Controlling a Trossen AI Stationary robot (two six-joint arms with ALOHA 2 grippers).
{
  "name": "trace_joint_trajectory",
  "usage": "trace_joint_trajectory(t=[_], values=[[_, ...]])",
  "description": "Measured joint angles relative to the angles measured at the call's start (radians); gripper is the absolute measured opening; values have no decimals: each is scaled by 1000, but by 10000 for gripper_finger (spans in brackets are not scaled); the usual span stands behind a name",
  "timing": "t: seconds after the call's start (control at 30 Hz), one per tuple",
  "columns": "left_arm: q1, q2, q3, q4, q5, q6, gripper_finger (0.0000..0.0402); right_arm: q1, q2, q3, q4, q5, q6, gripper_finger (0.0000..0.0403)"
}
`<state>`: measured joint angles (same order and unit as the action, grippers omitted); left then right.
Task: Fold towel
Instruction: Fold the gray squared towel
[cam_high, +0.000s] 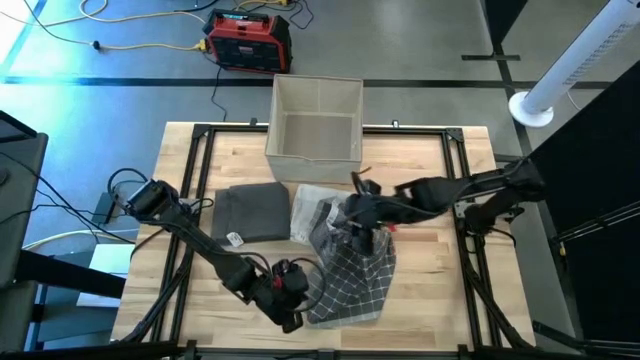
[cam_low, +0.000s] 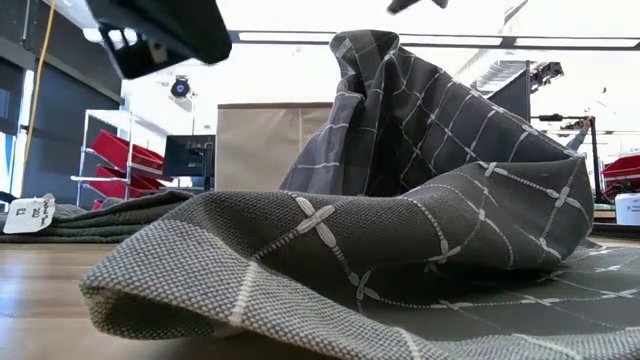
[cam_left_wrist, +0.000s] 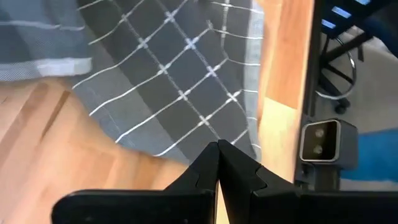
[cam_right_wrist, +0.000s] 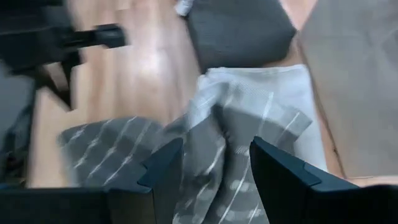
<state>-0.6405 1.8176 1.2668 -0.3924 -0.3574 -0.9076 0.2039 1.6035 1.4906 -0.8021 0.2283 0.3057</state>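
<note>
A dark grey towel with a white grid (cam_high: 352, 275) lies crumpled near the table's front edge. Its middle is bunched into a standing peak (cam_low: 352, 45), and its near edge (cam_low: 150, 290) rests on the wood. My right gripper (cam_high: 363, 236) hangs open just above that peak. In the right wrist view its two fingers (cam_right_wrist: 214, 155) stand either side of the raised folds (cam_right_wrist: 211, 134). My left gripper (cam_high: 297, 302) is shut and hovers by the towel's left near edge. Its joined tips (cam_left_wrist: 217, 149) point at the towel (cam_left_wrist: 174, 68) without reaching it.
A folded plain dark grey towel (cam_high: 252, 212) with a white tag (cam_high: 235, 238) lies left of centre. Beside it lies a light striped cloth (cam_high: 310, 205), partly under the grid towel. A beige box (cam_high: 316, 118) stands at the table's far edge. The table's near edge (cam_left_wrist: 280, 74) is close to my left gripper.
</note>
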Motion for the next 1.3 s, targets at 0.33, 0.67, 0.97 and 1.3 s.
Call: trace_joint_trajectory(t=[0.33, 0.67, 0.97, 1.3], values=[[-37, 0, -44, 2, -157, -86, 0, -1, -8, 0, -58, 0, -1, 172], [45, 17, -43, 4, -229, -107, 18, 12, 13, 0, 47, -2, -4, 172], [-4, 18, -43, -3, -208, -138, 35, 14, 83, 0, 91, -3, -11, 172], [-53, 18, -43, -47, -205, -210, 30, 14, 88, 0, 84, -4, -11, 172]])
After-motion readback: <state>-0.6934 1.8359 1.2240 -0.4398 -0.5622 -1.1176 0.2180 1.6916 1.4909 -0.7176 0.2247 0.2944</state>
